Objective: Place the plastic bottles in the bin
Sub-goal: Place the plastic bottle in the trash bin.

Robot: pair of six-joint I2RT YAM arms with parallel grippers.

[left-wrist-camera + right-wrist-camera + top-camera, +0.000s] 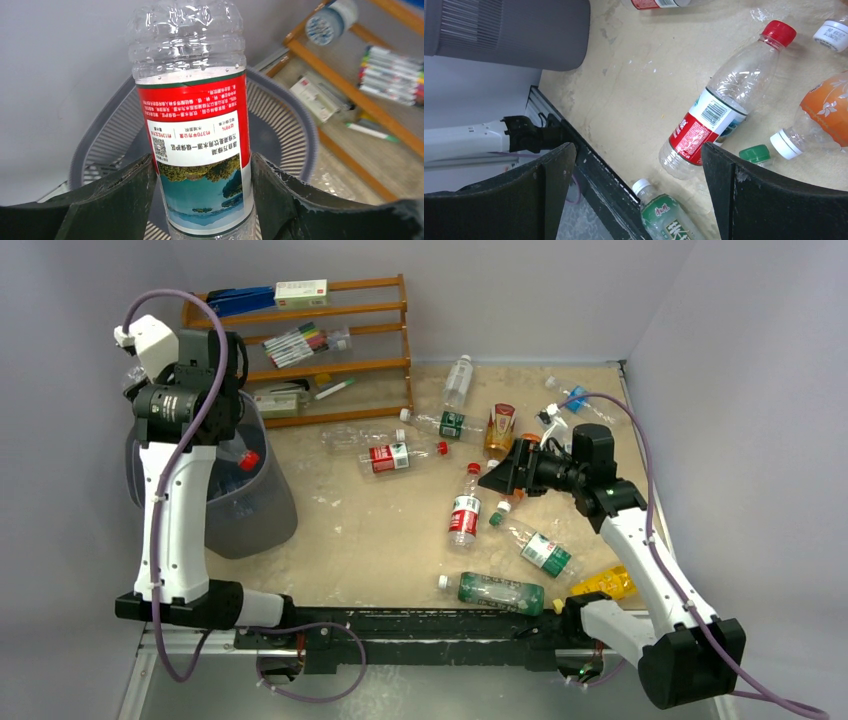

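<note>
My left gripper [143, 390] is raised over the grey bin [255, 510] and is letting go of a clear red-labelled bottle [192, 115], whose base points at the left wall. The bin's rim [310, 140] lies below it. The bottle's red cap is over the bin. My right gripper [497, 480] is open and empty above the table. Beneath it lie a red-labelled bottle [719, 115], a green tea bottle [664, 220] and an orange bottle [829, 110]. Several more bottles lie on the table, among them a yellow one [605, 585].
The orange wooden rack [330, 340] with markers and boxes stands at the back, right of the bin; it also shows in the left wrist view [350, 90]. The black rail [420, 625] runs along the table's near edge. Walls close in on the left, back and right.
</note>
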